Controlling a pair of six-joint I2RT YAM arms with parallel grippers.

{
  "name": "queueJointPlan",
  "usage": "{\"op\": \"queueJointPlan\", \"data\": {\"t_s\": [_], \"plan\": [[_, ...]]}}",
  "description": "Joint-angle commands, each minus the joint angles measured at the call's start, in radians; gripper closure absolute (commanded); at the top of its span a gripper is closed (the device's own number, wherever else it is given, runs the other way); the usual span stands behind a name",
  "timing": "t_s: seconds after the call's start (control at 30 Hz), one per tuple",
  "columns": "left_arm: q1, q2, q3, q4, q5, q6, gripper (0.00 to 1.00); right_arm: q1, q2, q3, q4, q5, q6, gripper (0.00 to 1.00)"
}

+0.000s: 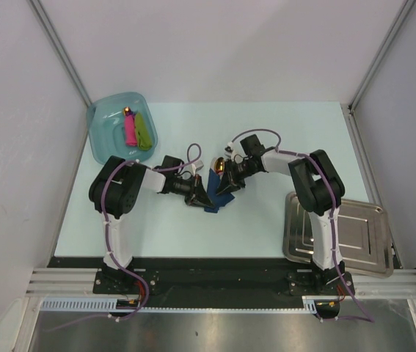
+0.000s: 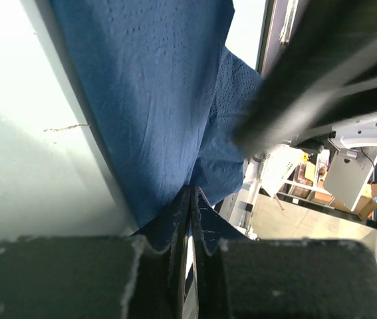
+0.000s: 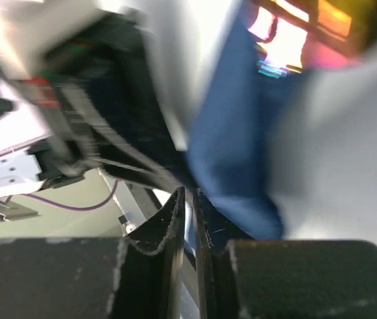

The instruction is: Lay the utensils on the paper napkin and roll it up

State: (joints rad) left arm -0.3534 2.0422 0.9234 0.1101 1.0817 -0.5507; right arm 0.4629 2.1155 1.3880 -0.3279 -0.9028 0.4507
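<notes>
Napkin [image 2: 155,100] lies partly folded at mid-table, its edge clamped in the left gripper [image 2: 191,193], probably so it can be rolled up. The right gripper [image 3: 188,193] meets it with jaws nearly together, but blur hides whether it grips. Just beyond gleams a gold utensil [image 1: 220,166], seemingly partly wrapped. Farthest, the tub [image 1: 101,139] holds a pink napkin roll and a green napkin roll.

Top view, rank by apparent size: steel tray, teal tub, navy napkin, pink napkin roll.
1. steel tray
2. teal tub
3. napkin: partly folded and partly hidden, so only the visible part is ranked
4. pink napkin roll
</notes>
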Motion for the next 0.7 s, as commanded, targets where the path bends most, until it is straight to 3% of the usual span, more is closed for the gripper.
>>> {"op": "queueJointPlan", "data": {"t_s": [0.0,0.23,0.37,0.5,0.67], "plan": [[0.011,0.027,-0.028,0.008,-0.101,0.06,0.9,-0.004,0.018,-0.044,0.033,0.018,-0.009,0.86],[0.016,-0.011,-0.047,0.092,-0.046,0.051,0.85,0.01,0.063,-0.038,-0.033,0.122,-0.11,0.89],[0.011,-0.095,-0.057,0.157,-0.008,0.014,0.75,0.014,0.077,-0.032,-0.043,0.171,-0.138,0.9],[-0.018,-0.158,-0.034,0.129,0.006,0.026,0.69,0.025,0.083,-0.027,-0.049,0.188,-0.15,0.91],[-0.061,-0.168,-0.029,0.123,0.006,0.017,0.68,0.031,0.089,-0.026,-0.053,0.2,-0.158,0.91]]}}
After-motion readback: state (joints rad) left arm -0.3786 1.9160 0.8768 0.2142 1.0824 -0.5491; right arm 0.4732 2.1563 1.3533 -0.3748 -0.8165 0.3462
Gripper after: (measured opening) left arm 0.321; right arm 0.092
